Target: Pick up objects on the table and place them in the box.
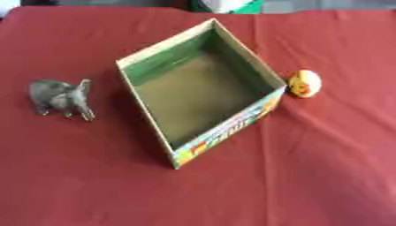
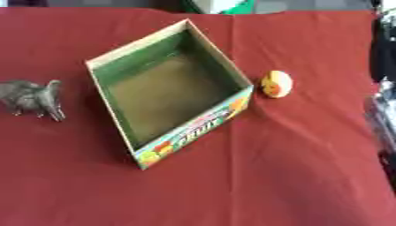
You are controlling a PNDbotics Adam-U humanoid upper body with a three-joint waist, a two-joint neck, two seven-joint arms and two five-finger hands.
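An open cardboard box [image 1: 151, 54] with a green inner lining and a colourful printed front stands skewed in the middle of the red table; nothing lies inside it. A grey toy elephant [image 1: 62, 98] stands on the cloth to the left of the box, apart from it. A small yellow and orange egg-shaped object [image 1: 305, 83] lies just off the box's right corner. Neither of my hands shows in either view.
The red tablecloth [image 1: 294, 176] covers the whole table. A white and green object [image 1: 228, 5] sits beyond the far edge. In the right eye view a blurred dark and silver shape [image 2: 383, 101] lies past the table's right edge.
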